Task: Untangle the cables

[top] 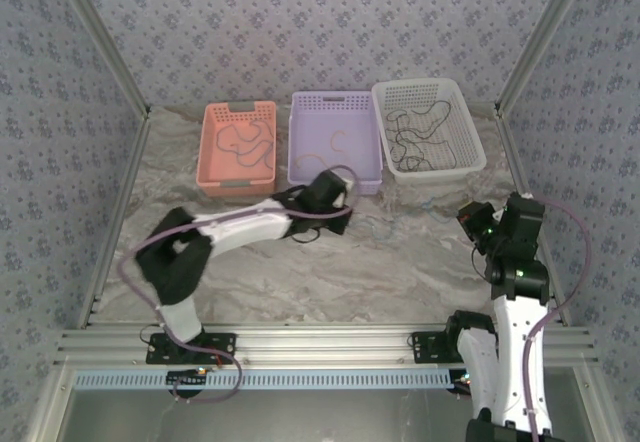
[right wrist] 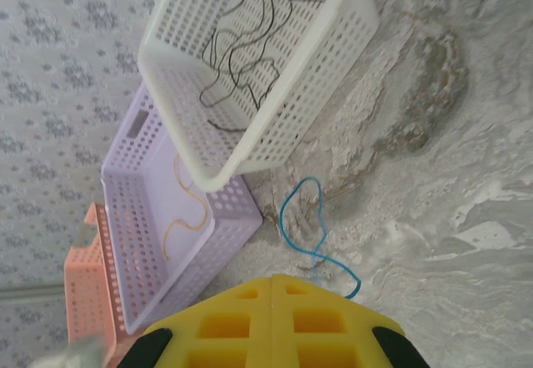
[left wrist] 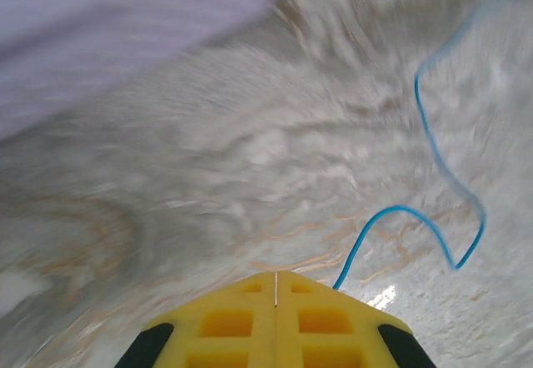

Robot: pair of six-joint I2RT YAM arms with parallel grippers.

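Observation:
A thin blue cable (left wrist: 391,211) runs out from under the right finger of my left gripper (left wrist: 276,275), whose yellow jaws are pressed together. The cable looks sharp against the blurred table, so it hangs from the grip. From above, the left gripper (top: 338,217) sits low just in front of the purple basket (top: 300,132). Further along, the blue cable (right wrist: 281,218) loops over the marbled table. My right gripper (right wrist: 272,278) is shut on the blue cable, raised above the table at the right (top: 470,217). Other cables lie in baskets: grey (top: 245,142), tan (right wrist: 187,210) and black (right wrist: 241,60).
Three baskets stand in a row at the back: orange (top: 205,147), purple and white (top: 470,137). Patterned walls and metal frame posts close in the table on both sides. The left arm's thick purple-grey cable arcs over its wrist (top: 340,174).

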